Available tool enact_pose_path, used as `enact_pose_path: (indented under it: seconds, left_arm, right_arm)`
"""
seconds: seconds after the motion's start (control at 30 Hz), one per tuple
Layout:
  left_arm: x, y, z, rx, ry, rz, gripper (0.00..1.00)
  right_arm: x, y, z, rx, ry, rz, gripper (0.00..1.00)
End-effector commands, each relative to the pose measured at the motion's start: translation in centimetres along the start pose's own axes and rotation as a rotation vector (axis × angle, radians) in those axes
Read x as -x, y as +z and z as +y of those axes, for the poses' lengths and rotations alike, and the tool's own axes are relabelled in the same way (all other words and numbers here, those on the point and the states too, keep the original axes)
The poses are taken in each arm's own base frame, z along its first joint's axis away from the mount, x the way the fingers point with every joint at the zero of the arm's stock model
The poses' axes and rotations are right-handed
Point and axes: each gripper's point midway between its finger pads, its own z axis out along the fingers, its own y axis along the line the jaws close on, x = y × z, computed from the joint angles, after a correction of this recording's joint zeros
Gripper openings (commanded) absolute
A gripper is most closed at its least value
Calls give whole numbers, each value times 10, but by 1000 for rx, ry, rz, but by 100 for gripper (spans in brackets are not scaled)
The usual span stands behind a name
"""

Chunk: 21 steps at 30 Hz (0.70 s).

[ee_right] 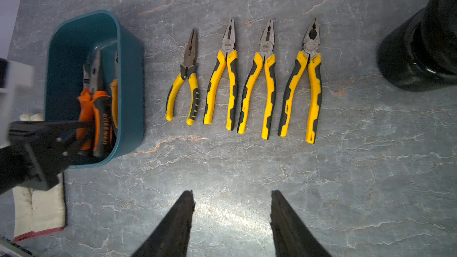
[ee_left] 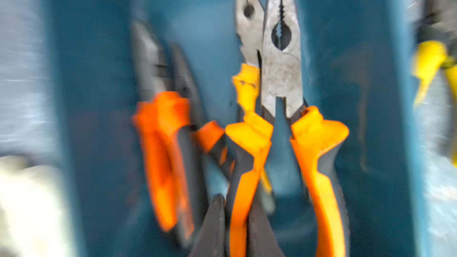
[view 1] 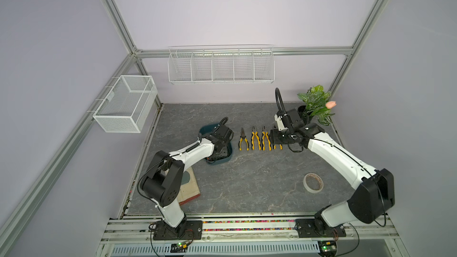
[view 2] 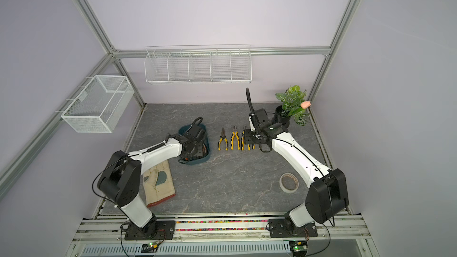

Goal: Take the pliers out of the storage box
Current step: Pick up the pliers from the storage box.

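Both top views: box (view 1: 204, 129) left of centre on the tabletop (view 1: 247, 181), left arm (view 1: 193, 149) dipped into it, yellow pliers (view 1: 242, 133) in a row just beside. Left wrist, blurred: left fingers (ee_left: 210, 231) pinch one handle of orange pliers (ee_left: 282, 70) lying in the box. Right wrist: right fingers (ee_right: 173, 228) spread, nothing between them, over the tabletop; four yellow pliers side by side.

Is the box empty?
No, orange pliers lie inside the box, as the right wrist view shows.
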Motion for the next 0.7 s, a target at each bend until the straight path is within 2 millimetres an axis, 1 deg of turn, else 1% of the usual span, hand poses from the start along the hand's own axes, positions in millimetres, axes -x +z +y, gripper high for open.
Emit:
enact_pose_path:
  seconds: [0.0,0.03,0.07,0.2,0.3,0.37,0.47,0.6,0.67]
  left_arm:
    - [32,-45,12,6,18,-167,0]
    - [35,-54,13,2,23,-191,0]
    - [36,-63,11,-21,37,-216,0]
    - [28,-93,-11,-111,157,-340,0]
    - [15,-101,-21,-120,210,-399,0]
    - [9,-108,-26,-88,257,-453,0]
    - [1,-114,-35,-43,322,-506,0]
    - [2,-117,-37,66,358,-556,0]
    - [1,-121,-43,108,388,-590,0]
  right_arm:
    - [-2,3,4,14,7,23,53]
    - [-2,3,7,22,6,30,53]
    - [-2,4,9,31,5,42,53]
    - [-3,3,35,107,2,69,53]
    - [4,-4,63,238,56,61,54]
    - [11,-10,82,319,87,52,54]
    - [18,-13,104,394,108,77,54]
    - [24,-18,123,402,95,80,54]
    - [25,-16,132,397,94,93,54]
